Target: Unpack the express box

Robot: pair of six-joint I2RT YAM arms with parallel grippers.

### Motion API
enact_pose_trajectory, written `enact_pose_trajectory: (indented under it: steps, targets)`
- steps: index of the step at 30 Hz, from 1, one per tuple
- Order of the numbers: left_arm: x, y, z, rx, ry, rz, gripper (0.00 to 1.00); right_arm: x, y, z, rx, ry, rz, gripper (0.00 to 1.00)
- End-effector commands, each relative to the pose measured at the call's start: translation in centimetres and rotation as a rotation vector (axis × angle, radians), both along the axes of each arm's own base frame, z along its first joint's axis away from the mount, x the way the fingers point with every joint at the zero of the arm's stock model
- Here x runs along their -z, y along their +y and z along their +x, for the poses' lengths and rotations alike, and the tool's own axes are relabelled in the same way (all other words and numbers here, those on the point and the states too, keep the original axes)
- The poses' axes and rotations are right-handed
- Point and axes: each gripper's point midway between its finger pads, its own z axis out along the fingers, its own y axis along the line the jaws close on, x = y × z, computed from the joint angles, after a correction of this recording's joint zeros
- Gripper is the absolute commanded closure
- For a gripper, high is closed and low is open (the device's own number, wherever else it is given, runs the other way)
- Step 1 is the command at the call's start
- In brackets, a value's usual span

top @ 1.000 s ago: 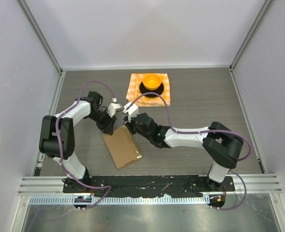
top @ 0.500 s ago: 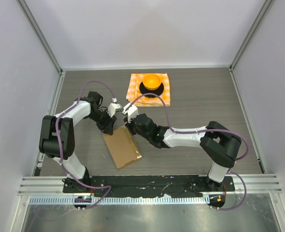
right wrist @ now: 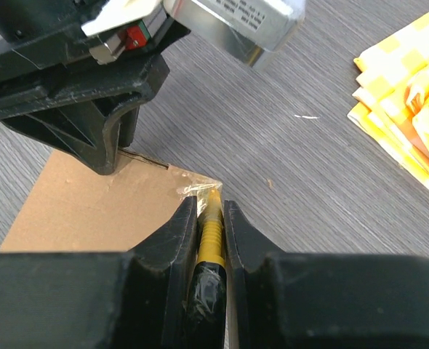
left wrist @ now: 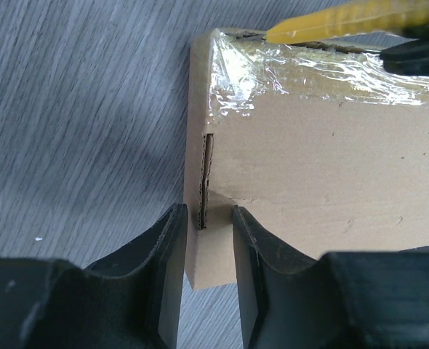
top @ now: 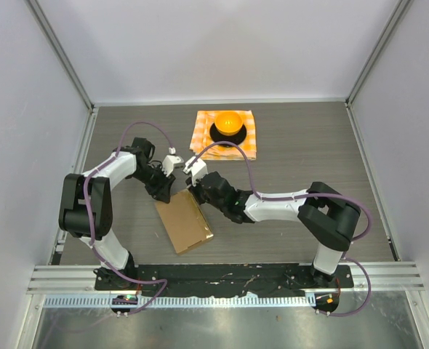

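Note:
The express box [top: 184, 222] is a flat brown cardboard mailer lying on the table between the two arms. My left gripper [top: 165, 190] is closed on its far left corner; in the left wrist view the fingers [left wrist: 206, 218] pinch the box's edge [left wrist: 323, 160]. Clear tape [left wrist: 287, 73] covers the right edge. My right gripper [top: 198, 190] is shut on a yellow and black cutter [right wrist: 211, 236]. The cutter's tip rests at the taped far right corner of the box [right wrist: 91, 211]. The tip also shows in the left wrist view [left wrist: 345, 18].
An orange-checkered cloth [top: 200, 134] lies at the back centre with a black plate [top: 227, 135] and an orange bowl [top: 228, 120] on it. Its edge shows in the right wrist view [right wrist: 403, 80]. Enclosure walls stand on the left, right and back.
My right arm has shifted slightly down at the box's far edge. The left arm and the box have stayed put.

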Motion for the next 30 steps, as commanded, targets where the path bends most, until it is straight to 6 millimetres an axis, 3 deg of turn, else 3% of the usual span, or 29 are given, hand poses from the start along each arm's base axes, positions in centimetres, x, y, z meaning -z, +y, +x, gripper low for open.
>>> enact_pose_trajectory:
  steps: [1,7,9,13,16,22,30]
  targets:
    - [0.7,0.5,-0.7,0.005,0.011,0.035,0.65,2.1,-0.3,-0.4,-0.003,0.031,-0.068,0.99]
    - [0.6,0.4,-0.6,-0.014,0.019,0.032,0.67,3.6,-1.0,-0.8,-0.005,0.059,-0.14,0.99]
    - [0.6,0.4,-0.4,-0.033,0.018,0.036,0.72,3.4,-0.9,-0.9,-0.007,0.062,-0.148,0.99]
    - [0.9,0.7,1.7,-0.172,-0.013,0.082,0.94,2.8,-0.1,-1.9,-0.03,0.074,-0.183,0.99]
    - [1.3,1.3,2.8,-0.23,-0.042,0.126,1.0,2.7,0.2,-2.4,-0.027,0.088,-0.2,0.99]
    - [2.2,2.6,3.6,-0.291,-0.092,0.214,1.0,3.0,-0.3,-3.7,0.022,0.107,-0.243,0.99]
    - [2.8,3.7,4.3,-0.379,-0.134,0.292,1.0,1.8,-1.1,-5.4,0.124,0.147,-0.218,0.99]
